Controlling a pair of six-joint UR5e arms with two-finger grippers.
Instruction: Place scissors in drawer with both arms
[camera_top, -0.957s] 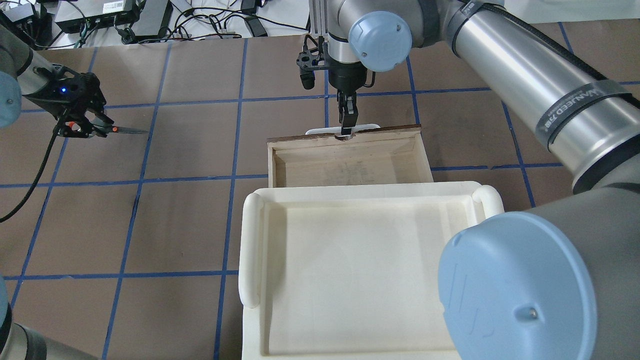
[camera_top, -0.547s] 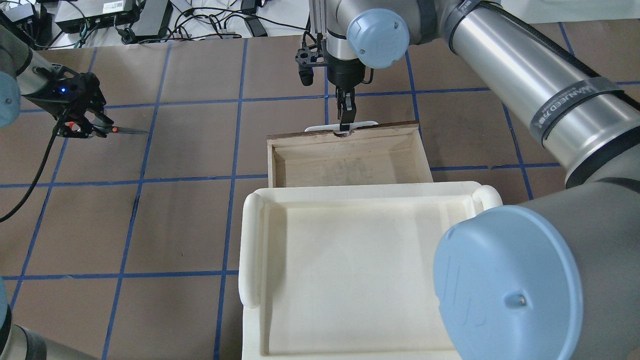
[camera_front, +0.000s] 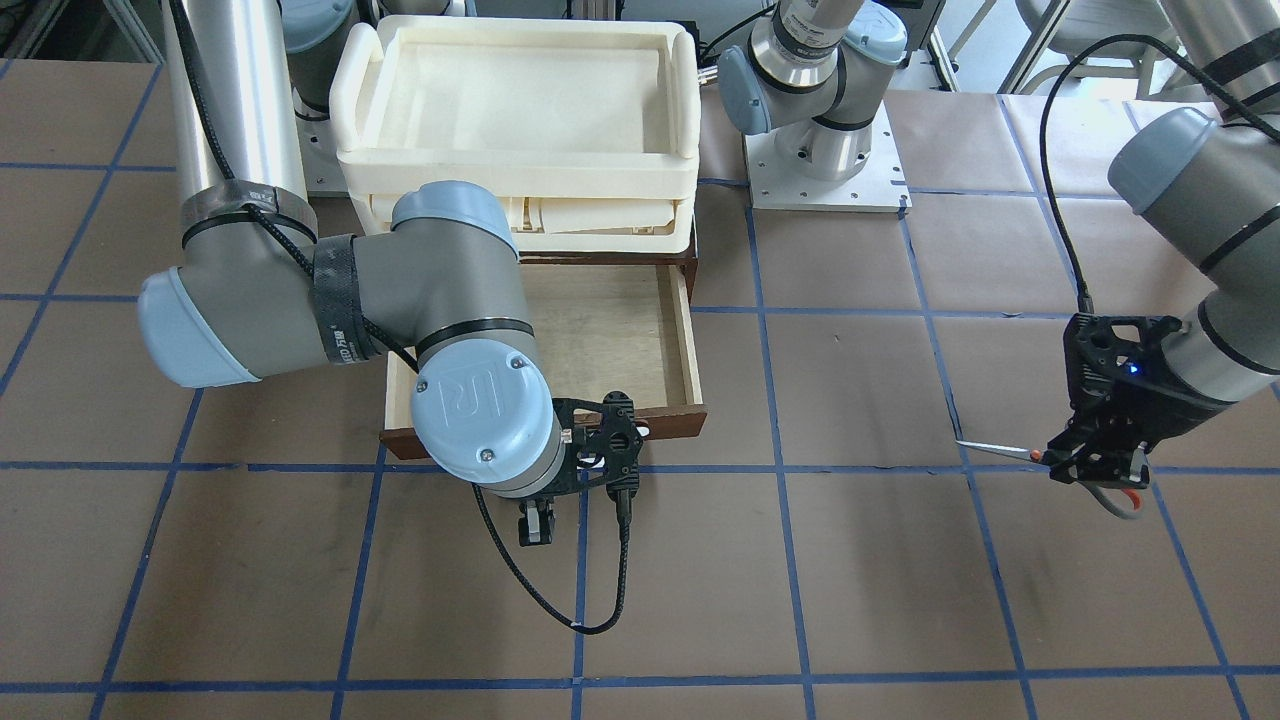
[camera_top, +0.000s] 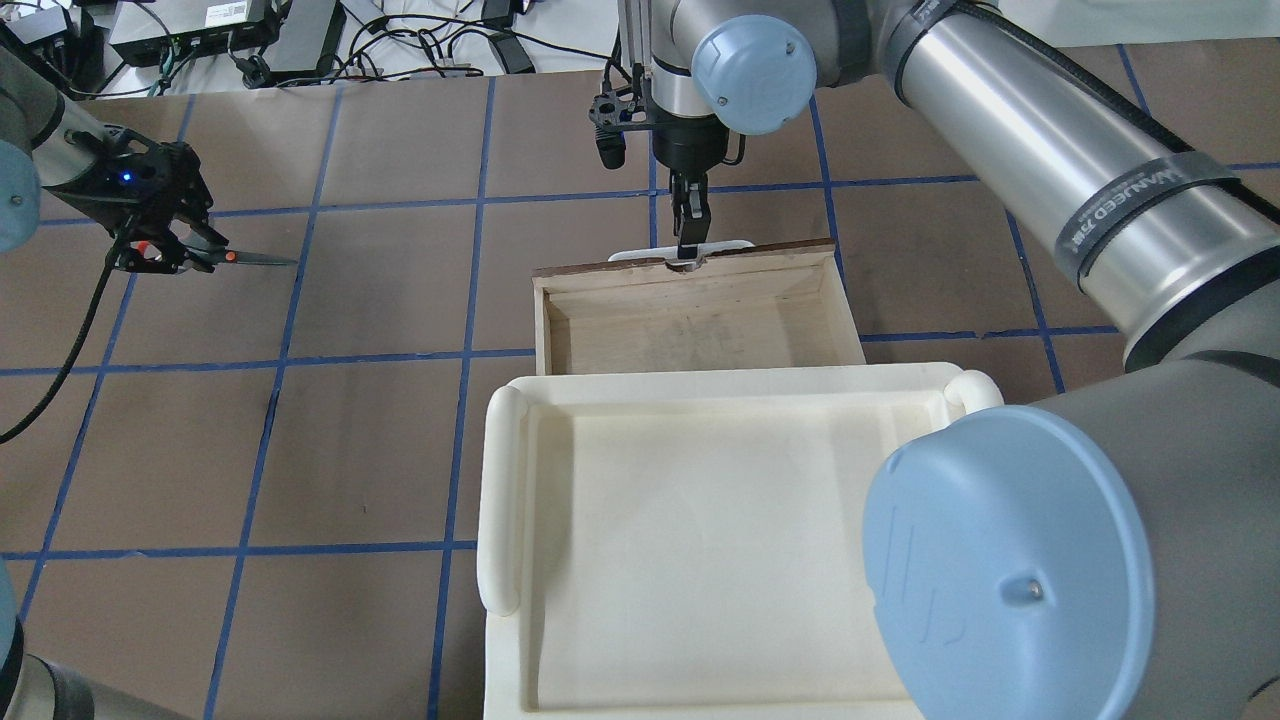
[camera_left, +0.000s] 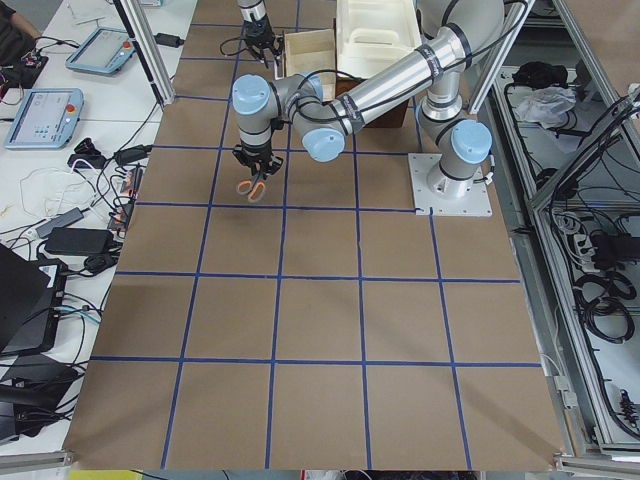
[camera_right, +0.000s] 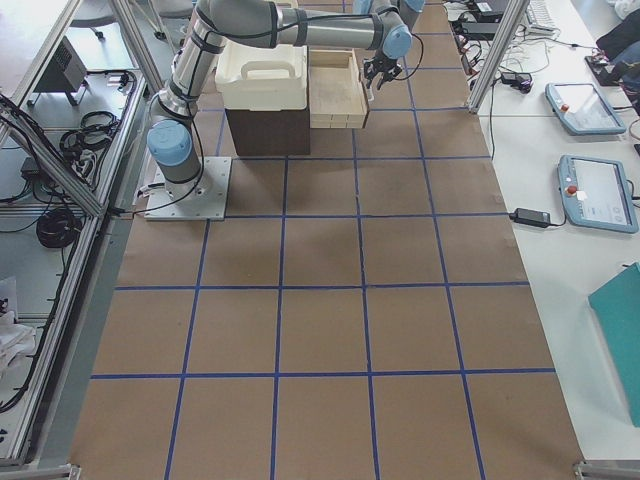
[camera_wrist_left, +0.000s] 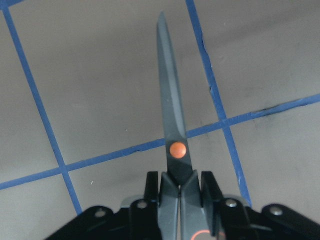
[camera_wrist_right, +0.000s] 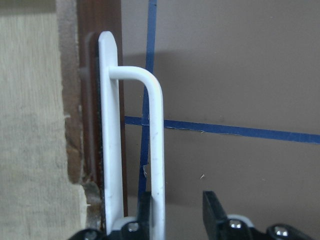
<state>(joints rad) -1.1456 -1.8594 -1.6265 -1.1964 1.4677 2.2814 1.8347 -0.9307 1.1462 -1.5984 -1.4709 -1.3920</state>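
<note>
My left gripper (camera_top: 165, 255) is shut on the handle end of the scissors (camera_top: 240, 259) and holds them above the table at the far left, blades closed and pointing toward the middle; the left wrist view shows the blades (camera_wrist_left: 170, 110) over blue tape lines. The drawer (camera_top: 545, 320) is pulled out, its pale inside bare. My right gripper (camera_top: 690, 240) is at the drawer's white handle (camera_wrist_right: 156, 150). Its fingers stand apart with the bar between them, and there is a gap to the outer finger (camera_wrist_right: 214, 210). In the front view the right gripper (camera_front: 537, 525) sits in front of the drawer (camera_front: 685, 340).
Stacked cream plastic trays (camera_top: 500, 500) sit on the cabinet above the drawer, also shown in the front view (camera_front: 515, 50). The right arm's elbow (camera_top: 1000, 560) covers the near right. Cables and boxes (camera_top: 400, 40) lie past the table's far edge.
The right gripper has moved a little farther from the robot, and the drawer front has come out slightly with it. The left gripper with the scissors has stayed put.
</note>
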